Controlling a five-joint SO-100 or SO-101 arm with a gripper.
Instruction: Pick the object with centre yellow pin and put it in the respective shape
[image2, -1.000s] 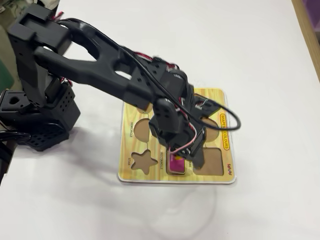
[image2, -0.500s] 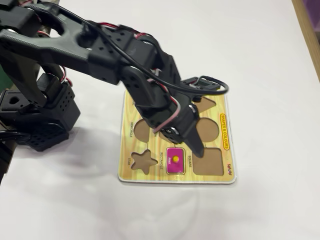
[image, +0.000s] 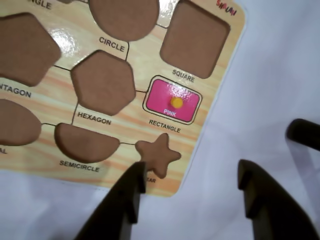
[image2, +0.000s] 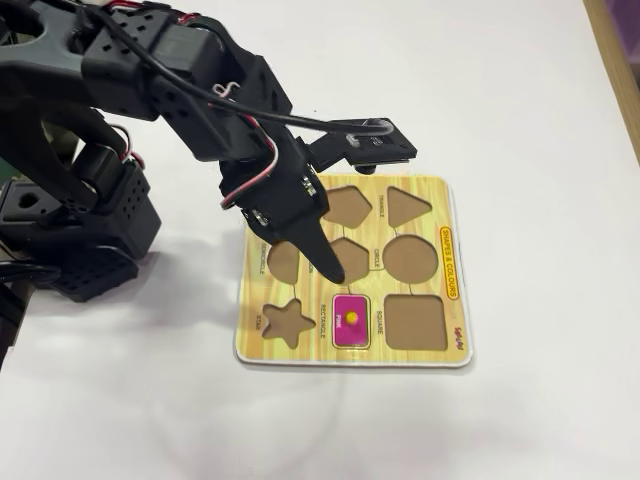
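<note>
A pink rectangle piece (image: 172, 101) with a yellow centre pin (image: 176, 102) sits seated in the slot marked RECTANGLE of the wooden shape board (image: 145, 55). In the fixed view the piece (image2: 351, 321) lies in the board's (image2: 452, 262) front row, between the star and square slots. My gripper (image: 190, 175) is open and empty. It hangs over the board, a little short of the pink piece. In the fixed view the gripper (image2: 326, 264) hovers above the hexagon slot.
The other slots are empty: hexagon (image: 104, 82), square (image: 194, 40), circle (image: 125, 15), semicircle (image: 85, 142), triangle (image2: 408, 205). The arm's base (image2: 90, 230) stands left of the board. White tabletop surrounds the board; a wooden edge (image2: 620, 50) runs at the far right.
</note>
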